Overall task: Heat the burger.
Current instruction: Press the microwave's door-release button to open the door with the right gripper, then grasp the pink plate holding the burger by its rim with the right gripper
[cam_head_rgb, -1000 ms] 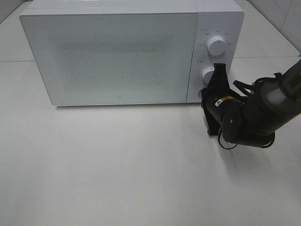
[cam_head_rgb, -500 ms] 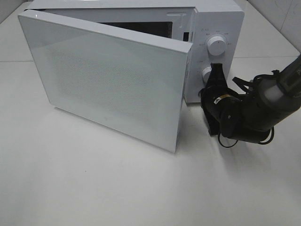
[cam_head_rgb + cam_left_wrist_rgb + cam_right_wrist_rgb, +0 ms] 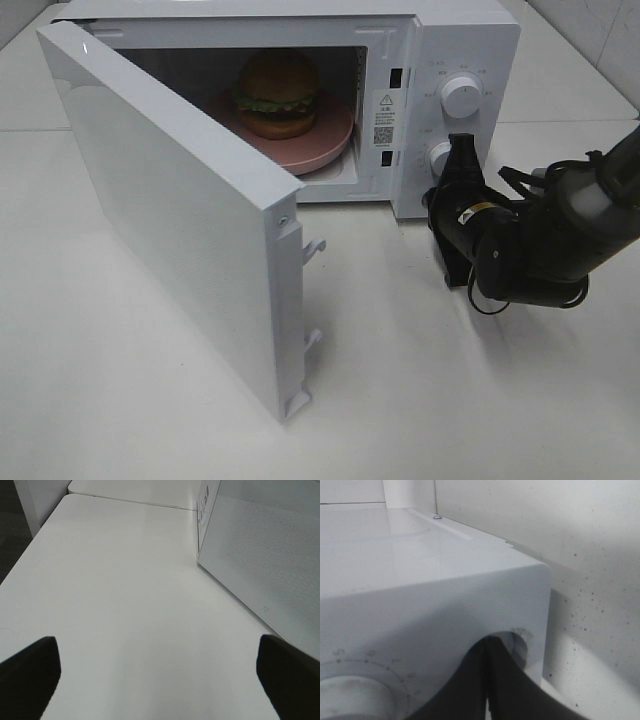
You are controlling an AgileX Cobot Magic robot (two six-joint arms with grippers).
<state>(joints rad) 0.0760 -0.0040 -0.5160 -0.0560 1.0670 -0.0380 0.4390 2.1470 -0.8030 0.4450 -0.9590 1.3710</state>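
Note:
The burger point(image 3: 277, 95), with an orange-brown bun, green lettuce and a dark patty, sits on a pink plate point(image 3: 335, 148) inside the white microwave point(image 3: 465, 40). The microwave door point(image 3: 180, 210) stands wide open, swung out to the front left. My right gripper point(image 3: 462, 148) is shut and empty, its tips at the control panel beside the lower knob point(image 3: 440, 157). In the right wrist view the shut fingers point(image 3: 492, 680) reach into a round button recess point(image 3: 522, 639). My left gripper point(image 3: 160, 677) is open and empty over bare table, outside the exterior view.
The upper knob point(image 3: 461, 96) sits on the panel above my right gripper. The open door also shows in the left wrist view point(image 3: 265, 555) and reaches far over the table point(image 3: 150, 400) toward the front. A tiled wall point(image 3: 600, 30) stands at the back right.
The microwave door went from shut to wide open, swinging out to the front left and uncovering the burger on its plate. My right gripper stayed at the control panel.

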